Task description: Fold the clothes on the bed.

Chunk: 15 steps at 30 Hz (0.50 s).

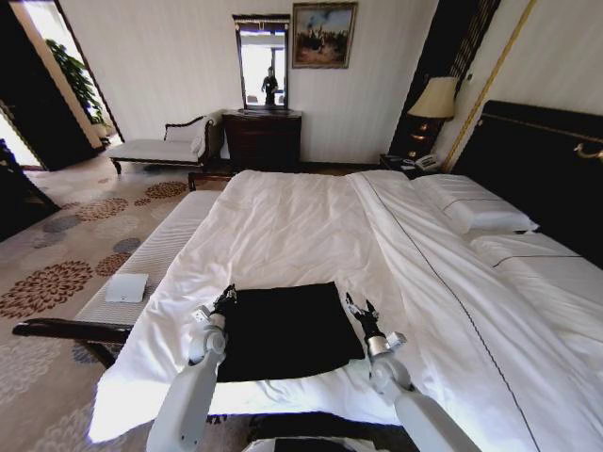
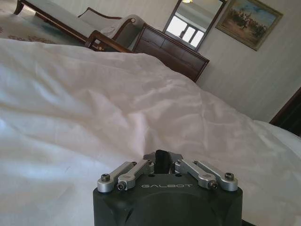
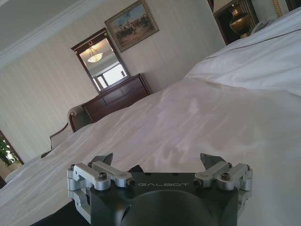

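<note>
The clothes are one black T-shirt lying flat as a dark rectangle on the white bed, close to its near edge. My left gripper sits at the shirt's far left corner. In the left wrist view that gripper is shut, its fingers pressed together just above the white sheet, and I see a bit of black fabric in it. My right gripper hovers at the shirt's far right corner. In the right wrist view it is open, fingers spread wide, with a strip of the black shirt below it.
A white-cushioned bench with a small white object runs along the bed's left side. Pillows and a dark headboard lie to the right. A dresser, a chaise and a lamp stand along the far wall.
</note>
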Tool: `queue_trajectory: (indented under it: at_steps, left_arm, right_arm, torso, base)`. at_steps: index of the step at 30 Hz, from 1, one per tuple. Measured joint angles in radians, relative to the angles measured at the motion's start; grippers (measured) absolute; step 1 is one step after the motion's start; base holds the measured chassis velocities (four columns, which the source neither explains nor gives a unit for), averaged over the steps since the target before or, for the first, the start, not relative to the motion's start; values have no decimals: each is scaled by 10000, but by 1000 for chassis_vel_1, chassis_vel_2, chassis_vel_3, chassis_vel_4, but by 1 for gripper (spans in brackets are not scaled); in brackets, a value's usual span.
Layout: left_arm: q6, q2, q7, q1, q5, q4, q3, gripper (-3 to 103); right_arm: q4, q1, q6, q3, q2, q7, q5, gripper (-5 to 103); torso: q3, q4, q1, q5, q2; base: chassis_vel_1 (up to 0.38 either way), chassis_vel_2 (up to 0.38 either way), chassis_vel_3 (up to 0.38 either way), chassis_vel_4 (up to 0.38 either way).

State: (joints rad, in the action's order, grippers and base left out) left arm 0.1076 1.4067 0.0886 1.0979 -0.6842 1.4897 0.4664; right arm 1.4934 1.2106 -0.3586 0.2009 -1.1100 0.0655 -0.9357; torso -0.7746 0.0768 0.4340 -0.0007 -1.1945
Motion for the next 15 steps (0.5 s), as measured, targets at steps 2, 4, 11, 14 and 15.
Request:
queue_trajectory:
  at_steps: [2, 4, 11, 14, 15]
  left_arm:
    - [-1, 29, 0, 4, 13, -28, -11, 15]
    - [-6, 70, -3, 9, 54, -103, -19, 12]
    - [-6, 20, 11, -3, 57, -209, 20, 11]
    - [-7, -6, 17, -57, -46, -255, 91, 11]
    - [-7, -11, 15, -93, -123, -271, 126, 8]
  right_arm:
    - [-1, -8, -1, -5, -8, 0, 5, 100]
    - [-2, -17, -4, -7, -12, 0, 16, 100]
    - [-2, -16, -4, -6, -12, 2, 27, 100]
    - [-16, -41, -4, -18, -58, 6, 38, 100]
    - [-30, -66, -4, -37, -77, 8, 42, 100]
  torso:
    - [0, 0, 0, 0, 0]
    - [0, 0, 0, 0, 0]
    - [0, 0, 0, 0, 0]
    - [0, 0, 0, -1, 0]
    - [0, 0, 0, -1, 0]
  base:
    - [0, 0, 0, 0]
    - [0, 0, 0, 0]
    - [0, 0, 0, 0]
    - [0, 0, 0, 0]
    - [0, 0, 0, 0]
